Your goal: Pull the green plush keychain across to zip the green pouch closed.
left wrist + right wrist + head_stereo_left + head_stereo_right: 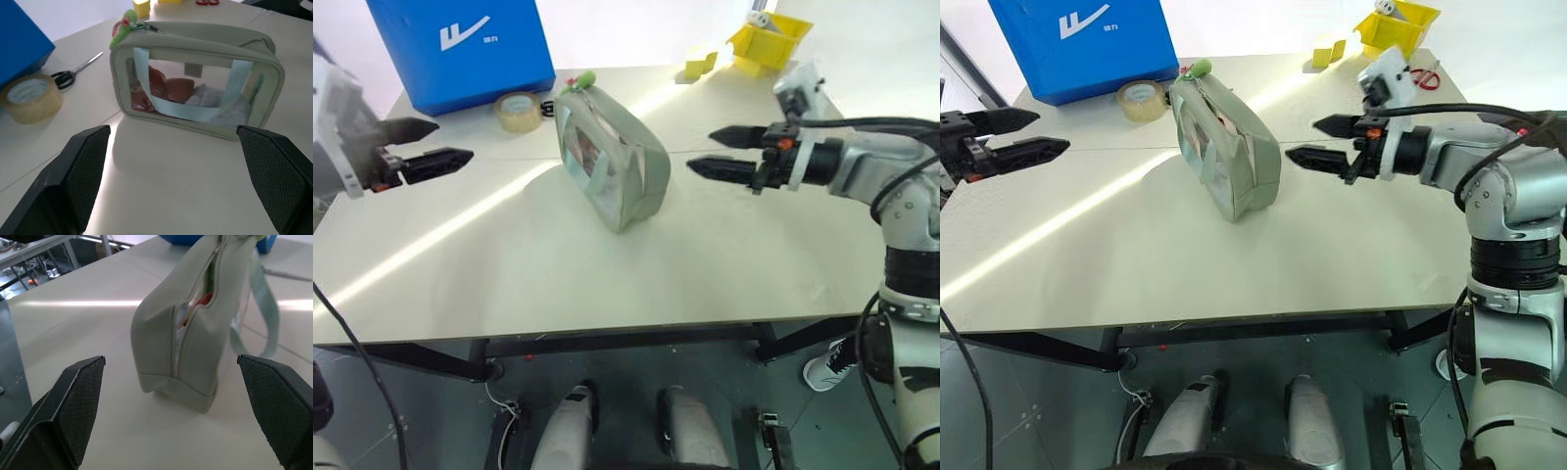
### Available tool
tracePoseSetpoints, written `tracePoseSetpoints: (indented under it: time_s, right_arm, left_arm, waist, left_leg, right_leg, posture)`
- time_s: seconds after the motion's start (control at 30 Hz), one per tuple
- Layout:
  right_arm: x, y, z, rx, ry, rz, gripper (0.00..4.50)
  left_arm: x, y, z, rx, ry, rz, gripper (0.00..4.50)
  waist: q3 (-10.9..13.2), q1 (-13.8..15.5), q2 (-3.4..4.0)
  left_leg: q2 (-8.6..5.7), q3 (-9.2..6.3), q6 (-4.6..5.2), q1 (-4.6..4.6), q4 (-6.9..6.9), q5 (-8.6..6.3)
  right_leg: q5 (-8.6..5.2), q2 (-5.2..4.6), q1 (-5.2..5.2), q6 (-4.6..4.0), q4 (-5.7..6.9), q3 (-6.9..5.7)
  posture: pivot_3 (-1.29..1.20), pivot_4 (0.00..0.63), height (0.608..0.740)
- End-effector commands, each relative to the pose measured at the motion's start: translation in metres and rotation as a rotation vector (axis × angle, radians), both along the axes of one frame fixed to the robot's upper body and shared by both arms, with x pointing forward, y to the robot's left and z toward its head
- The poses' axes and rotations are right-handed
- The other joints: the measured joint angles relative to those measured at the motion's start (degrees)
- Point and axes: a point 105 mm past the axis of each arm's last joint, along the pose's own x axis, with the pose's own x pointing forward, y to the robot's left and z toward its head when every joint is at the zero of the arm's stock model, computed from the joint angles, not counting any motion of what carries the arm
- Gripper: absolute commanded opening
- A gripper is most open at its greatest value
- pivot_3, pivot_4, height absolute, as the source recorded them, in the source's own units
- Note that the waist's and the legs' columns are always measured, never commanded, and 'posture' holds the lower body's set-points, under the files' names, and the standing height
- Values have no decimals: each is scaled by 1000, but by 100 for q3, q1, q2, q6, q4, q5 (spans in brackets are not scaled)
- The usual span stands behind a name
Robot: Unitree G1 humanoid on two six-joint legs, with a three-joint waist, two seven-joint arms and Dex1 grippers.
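Sage-green pouch (612, 157) stands upright, zipper gaping.

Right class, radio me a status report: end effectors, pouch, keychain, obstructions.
Left end effector and right end effector open, flanking green pouch, touching nothing. Zipper gaping; green plush keychain at pouch's far end. Tape roll beside pouch, not in the way.

Bright, even daylight. 1 glare streak running diagonally across the table (460, 230); soft shadow beside the green pouch (612, 162). Slight blur at wrist-view edges.
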Motion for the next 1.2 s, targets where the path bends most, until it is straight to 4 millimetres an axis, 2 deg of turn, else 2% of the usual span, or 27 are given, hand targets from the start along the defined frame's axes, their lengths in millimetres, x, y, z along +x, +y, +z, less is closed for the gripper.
tracePoseSetpoints:
  time_s: [0.03, 0.13, 0.3, 0.47, 0.6, 0.7, 0.8, 1.0, 1.1, 1.2]
  right_arm:
    - [-4, 8, 17, 17, -62, 1, 4500]
    - [3, 11, 18, 29, -58, -44, 4500]
    - [2, 20, 25, 19, -82, -23, 4500]
    - [15, 39, 32, 21, -140, -50, 4500]
    - [15, 63, 44, 3, -233, 2, 4500]
    - [22, 83, 35, -8, -245, -5, 4500]
    - [27, 100, 19, -37, -246, -7, 4500]
    - [48, 113, -9, -67, -186, -56, 4500]
    - [50, 116, -12, -84, -192, -36, 4500]
    - [50, 116, -16, -94, -195, -5, 3630]
  left_arm:
    - [-2, -1, 15, 18, -62, 2, 4414]
    - [-1, 1, 12, 16, -67, 22, 4414]
    - [-5, 3, 9, 44, -69, 22, 4414]
    - [-5, 3, 13, 58, -92, 26, 4414]
    - [-15, -4, 15, 91, -86, -31, 4414]
    - [-20, -9, 26, 75, -105, -52, 4414]
    - [-26, -13, 28, 89, -103, -73, 4414]
    - [-32, -24, 17, 115, -88, -98, 4414]
    - [-34, -27, 15, 116, -84, -101, 4414]
    - [-35, -26, 12, 111, -79, -92, 4500]
  waist:
    - [0, 1, -3]
    - [0, -1, -3]
    - [0, -5, -3]
    - [0, -23, -3]
    - [0, -14, -3]
    - [-1, -12, -6]
    - [-2, -28, -7]
    - [-2, -17, -8]
    - [-2, -12, -8]
    - [-3, -15, -8]
  left_leg:
    - [0, 0, -1, -3, 1, 1]
    - [-1, 13, -2, -9, 1, 2]
    - [-1, 35, -1, -15, -5, 2]
    - [1, 48, -1, -8, -1, 3]
    - [2, 54, -3, -12, -1, 4]
    - [2, 60, -3, -13, -2, 4]
    - [3, 60, -4, -11, 0, 5]
    - [2, 63, -9, -8, 2, 9]
    - [2, 63, -12, -8, 3, 11]
    - [2, 63, -12, -7, 3, 11]
  right_leg:
    - [0, 0, -3, 0, 0, 1]
    - [11, 0, -17, 18, 3, 16]
    - [13, 3, -39, 21, 15, 38]
    - [16, 9, -43, 18, 24, 53]
    - [18, 9, -51, 20, 25, 61]
    - [21, 9, -54, 25, 24, 66]
    - [22, 11, -54, 26, 31, 67]
    - [23, 13, -56, 27, 40, 74]
    - [23, 14, -58, 27, 48, 75]
    - [23, 16, -59, 27, 49, 76]
  posture:
    - [0, 150, 740]
    - [0, 150, 740]
    - [0, 150, 740]
    - [0, 150, 740]
    - [0, 150, 740]
    - [0, 150, 740]
    - [0, 150, 740]
    - [0, 150, 740]
    - [0, 150, 740]
    - [0, 150, 740]
